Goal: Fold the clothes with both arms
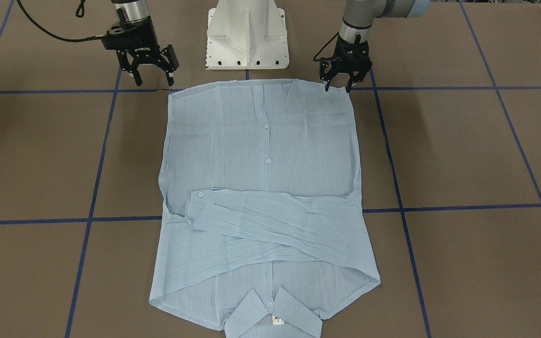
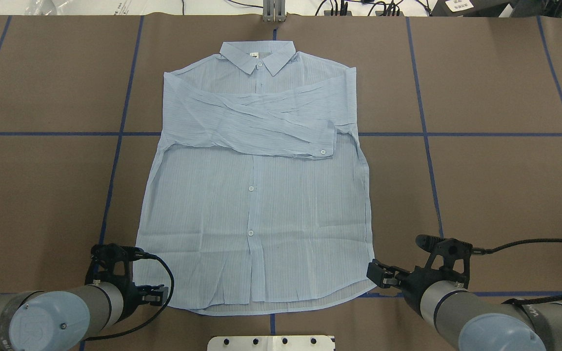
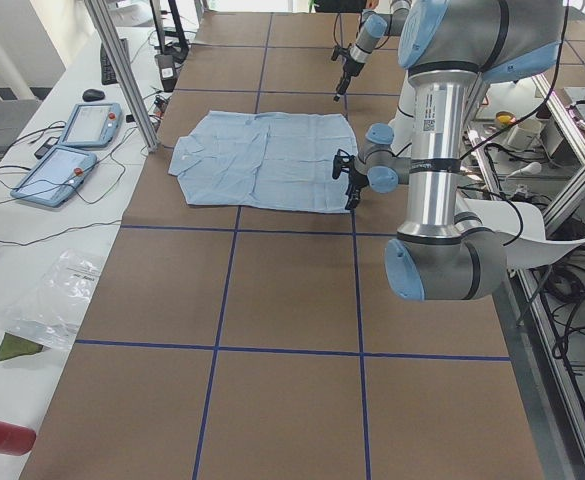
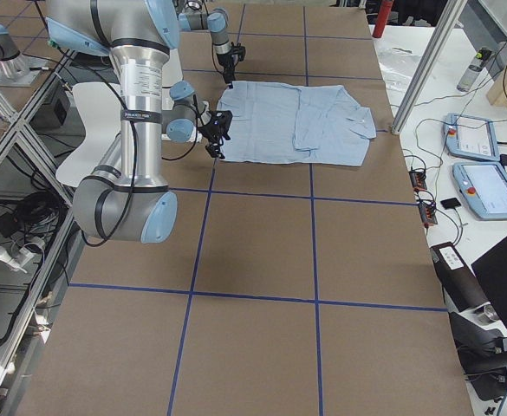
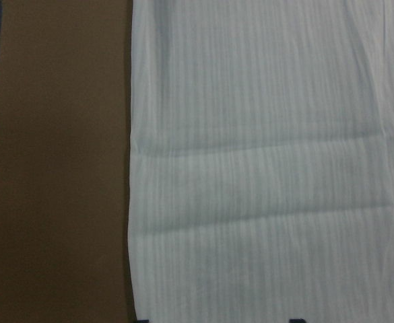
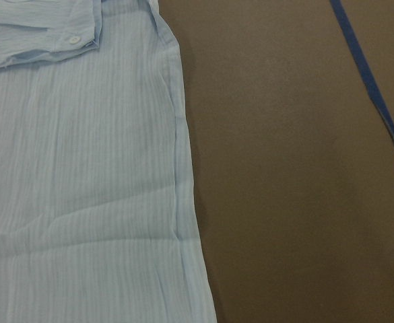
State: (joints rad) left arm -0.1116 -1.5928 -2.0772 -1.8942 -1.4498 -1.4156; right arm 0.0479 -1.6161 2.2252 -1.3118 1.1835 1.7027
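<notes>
My left gripper (image 1: 337, 88) and right gripper (image 1: 154, 80) hang open near the shirt's (image 1: 261, 155) hem corners, sleeves folded across. Next, I judge: pinch both corners evenly.

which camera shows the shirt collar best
The overhead exterior view: the collar lies whole and unobstructed at the far end of the shirt. The front-facing view shows it close but cut off by the bottom edge. Both side views show it small; the wrist views do not show it.
</notes>
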